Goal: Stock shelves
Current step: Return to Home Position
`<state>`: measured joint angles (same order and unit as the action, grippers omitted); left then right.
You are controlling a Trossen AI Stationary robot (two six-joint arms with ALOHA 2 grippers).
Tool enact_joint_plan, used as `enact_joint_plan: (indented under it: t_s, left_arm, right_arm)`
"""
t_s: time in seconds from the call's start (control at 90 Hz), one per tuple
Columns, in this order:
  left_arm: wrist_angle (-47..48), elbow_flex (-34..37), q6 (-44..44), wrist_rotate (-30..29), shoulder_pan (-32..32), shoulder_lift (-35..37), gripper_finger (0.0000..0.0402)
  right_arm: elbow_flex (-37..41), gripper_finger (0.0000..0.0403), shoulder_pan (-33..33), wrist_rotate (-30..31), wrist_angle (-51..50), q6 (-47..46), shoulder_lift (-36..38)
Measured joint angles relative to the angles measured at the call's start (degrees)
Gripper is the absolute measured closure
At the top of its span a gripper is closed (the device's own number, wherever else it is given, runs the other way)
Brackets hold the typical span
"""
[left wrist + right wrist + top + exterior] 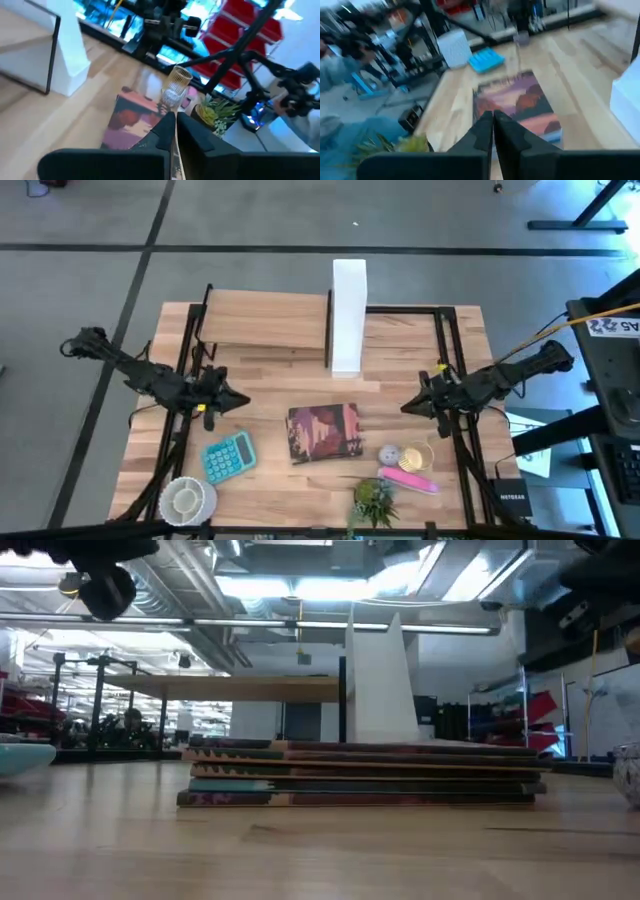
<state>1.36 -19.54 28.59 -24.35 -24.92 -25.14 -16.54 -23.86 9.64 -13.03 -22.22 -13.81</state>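
While left claw (242, 402) and right claw (406, 408) hang pinched closed, books (323, 432) lie between them near the shelves (265, 320).

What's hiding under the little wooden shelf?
From above, the shelf board covers that spot. From table height, the gap under it shows only the room behind, but the stack of books in front hides the tabletop there.

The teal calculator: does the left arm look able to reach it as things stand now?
Probably yes. The teal calculator lies flat on the table, close to the shut left pincer, with nothing between them. The book stack lies apart from it, so the way down looks free.
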Motion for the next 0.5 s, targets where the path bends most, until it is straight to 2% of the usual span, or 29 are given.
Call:
enact_joint_plan:
  t_s: [0.144,0.267,0.5]
  left_arm:
    - [-1.4,3.6,-4.3,6.7,4.7,6.2,0.0401]
    - [-0.8,5.1,-8.0,8.1,6.2,12.2,0.0401]
    - [2.7,8.3,-11.8,7.0,6.2,25.1,0.0401]
  right_arm:
    - [2.4,0.0403,0.0,0.3,0.5,3.1,7.1]
    - [5.5,0.0403,0.0,1.3,1.2,4.6,13.8]
    - [10.8,0.0403,-0.1,2.2,5.6,4.3,13.8]
